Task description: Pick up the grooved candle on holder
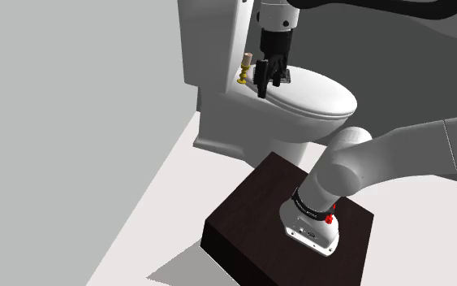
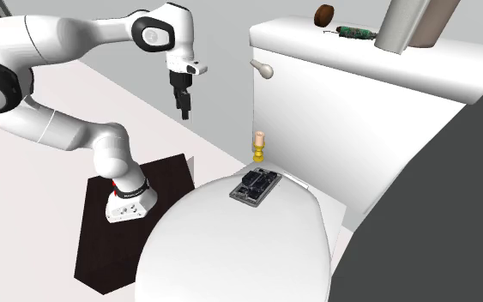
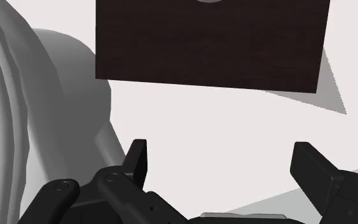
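The grooved candle [image 2: 259, 140] is a short pale-pink stub on a small gold holder [image 2: 258, 156]. It stands upright at the back of the white toilet lid [image 2: 231, 249], close to the tank. In the shoulder view the candle [image 1: 246, 63] shows just left of my gripper [image 1: 267, 81]. In the second exterior view my gripper [image 2: 184, 111] hangs in the air well to the candle's left and higher, points down, and touches nothing. The wrist view shows the black fingers [image 3: 136, 159] standing wide apart with nothing between them; my gripper [image 3: 225, 167] looks down on pale floor.
A flat black device [image 2: 256, 184] lies on the lid just in front of the candle. On the tank top [image 2: 299, 39] sit a brown round thing [image 2: 324, 15], a green item [image 2: 355, 33] and a grey-brown cylinder [image 2: 411, 26]. The dark stand [image 3: 209, 44] is on the floor below.
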Robot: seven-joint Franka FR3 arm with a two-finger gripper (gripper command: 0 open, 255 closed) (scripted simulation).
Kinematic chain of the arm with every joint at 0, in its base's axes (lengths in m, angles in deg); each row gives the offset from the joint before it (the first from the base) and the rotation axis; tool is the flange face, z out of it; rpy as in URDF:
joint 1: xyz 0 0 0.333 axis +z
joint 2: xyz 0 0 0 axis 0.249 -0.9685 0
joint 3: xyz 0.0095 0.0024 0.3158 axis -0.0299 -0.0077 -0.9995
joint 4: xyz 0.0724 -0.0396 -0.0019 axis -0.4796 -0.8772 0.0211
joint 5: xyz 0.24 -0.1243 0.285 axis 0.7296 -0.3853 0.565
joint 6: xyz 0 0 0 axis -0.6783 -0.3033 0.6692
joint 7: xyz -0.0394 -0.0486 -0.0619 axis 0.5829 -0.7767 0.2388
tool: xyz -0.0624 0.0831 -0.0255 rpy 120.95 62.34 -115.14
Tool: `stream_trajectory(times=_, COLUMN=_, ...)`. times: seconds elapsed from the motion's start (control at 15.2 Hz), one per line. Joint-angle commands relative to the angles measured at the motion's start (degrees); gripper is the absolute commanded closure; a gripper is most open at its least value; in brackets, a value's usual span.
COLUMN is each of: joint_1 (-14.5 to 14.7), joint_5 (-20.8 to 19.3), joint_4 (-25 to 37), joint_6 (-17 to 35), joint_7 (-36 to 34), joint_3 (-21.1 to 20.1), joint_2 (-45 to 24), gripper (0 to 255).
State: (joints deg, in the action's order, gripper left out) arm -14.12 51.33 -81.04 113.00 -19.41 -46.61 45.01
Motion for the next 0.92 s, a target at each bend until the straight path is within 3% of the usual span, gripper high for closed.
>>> stream_trajectory(times=0.0, joint_1=0.0, joint_5=0.0, joint_4=0.0, joint_6=0.0, joint_7=0.0, joint_3=0.0, joint_2=0.0, gripper=0)
stream_trajectory(times=0.86, joint_1=-5.12, joint_5=-4.79, joint_4=13.46, joint_6=11.09, joint_7=9.43, joint_3=10.83, joint_2=-19.65, gripper=0)
